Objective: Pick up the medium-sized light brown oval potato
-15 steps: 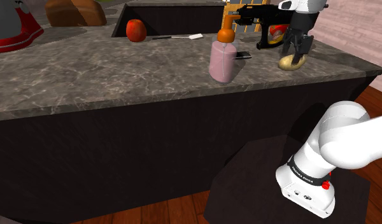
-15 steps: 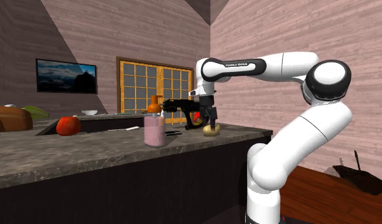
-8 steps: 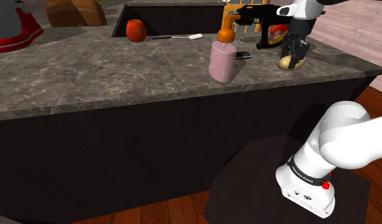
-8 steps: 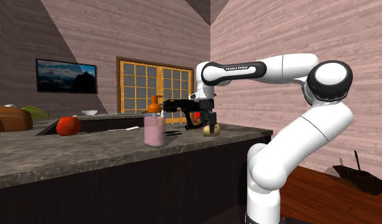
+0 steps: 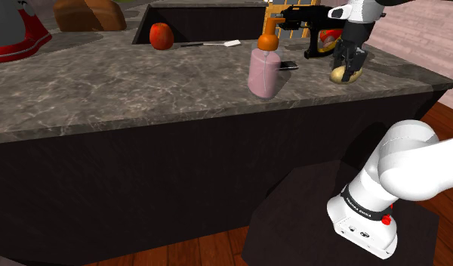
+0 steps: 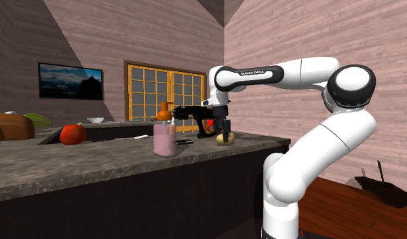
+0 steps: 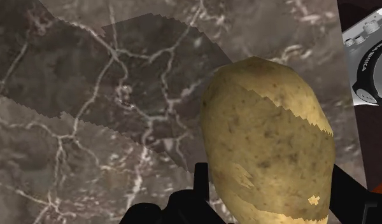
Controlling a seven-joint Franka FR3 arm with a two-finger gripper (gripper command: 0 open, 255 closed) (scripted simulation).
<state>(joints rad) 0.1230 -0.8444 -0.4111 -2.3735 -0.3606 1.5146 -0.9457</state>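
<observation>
A light brown oval potato [image 5: 339, 75] [image 6: 226, 139] lies on the dark marble counter [image 5: 127, 91] near its end, by the shoulder view's right. My black gripper [image 5: 346, 66] [image 6: 224, 134] comes straight down over it. In the wrist view the potato [image 7: 266, 140] sits between the two fingers [image 7: 200, 184], which press against its sides. It rests on the counter, and the gripper [image 7: 270, 200] is shut on it.
A pink soap bottle with an orange pump [image 5: 263, 72] [image 6: 164, 139] stands close by, toward the shoulder view's left. A black power tool [image 5: 308, 19] lies just behind the potato. A red apple [image 5: 161, 35] and a knife [image 5: 210, 44] lie farther back. The counter edge is near.
Over the last second the gripper has come down around the potato. Over the last half second neither the arm nor the potato has moved.
</observation>
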